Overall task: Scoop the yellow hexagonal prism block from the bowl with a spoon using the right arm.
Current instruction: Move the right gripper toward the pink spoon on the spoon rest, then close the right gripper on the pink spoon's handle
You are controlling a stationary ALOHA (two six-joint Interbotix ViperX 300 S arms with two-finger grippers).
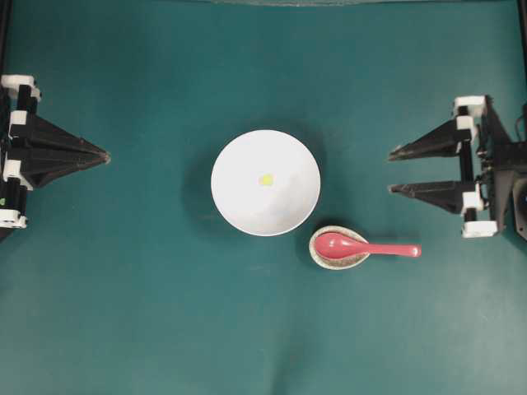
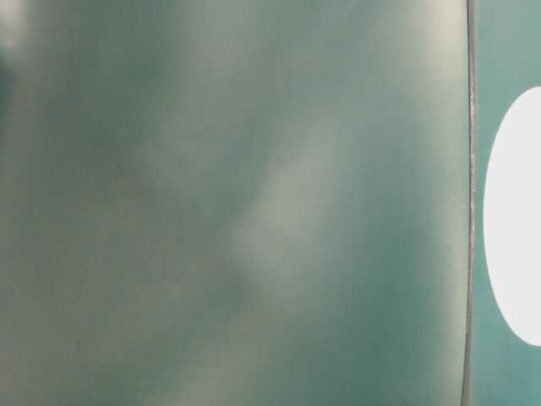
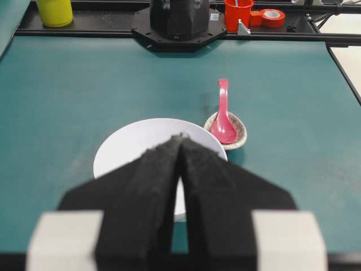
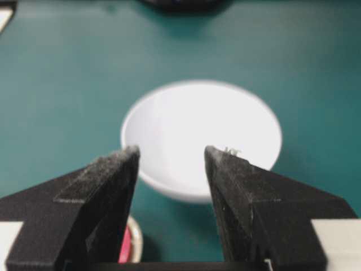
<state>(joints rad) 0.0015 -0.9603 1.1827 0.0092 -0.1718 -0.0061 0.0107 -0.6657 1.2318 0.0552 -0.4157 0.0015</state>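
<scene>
Fingers of the black right gripper (image 1: pixel 394 170) are standing wide apart, gripping nothing. Glossy pink-red spoon (image 1: pixel 366 247) is lying in a speckled rest (image 1: pixel 323 257) beside the round white bowl (image 1: pixel 239 206) holding a tiny yellow block (image 1: pixel 266 179).

Counter (image 1: pixel 123 313): matt teal covering, cloth-like, faint creases, soft sheen at table level. Bowl (image 1: pixel 247 206): plain white, smooth, looks glazed or plastic, can't tell which. Spoon (image 1: pixel 362 247): pink-red, glossy, smooth, highlight on the scoop. Spoon rest (image 1: pixel 317 255): speckled grey-white, ceramic look, duller than the spoon. Yellow block (image 1: pixel 266 179): bright, flat colour, too small to judge finish. Left tool (image 3: pixel 181 141): black fingers, rough grainy foam-like faces, matt; white smooth plastic blocks behind. Right tool (image 4: pixel 169 155): same rough matt black pads.
</scene>
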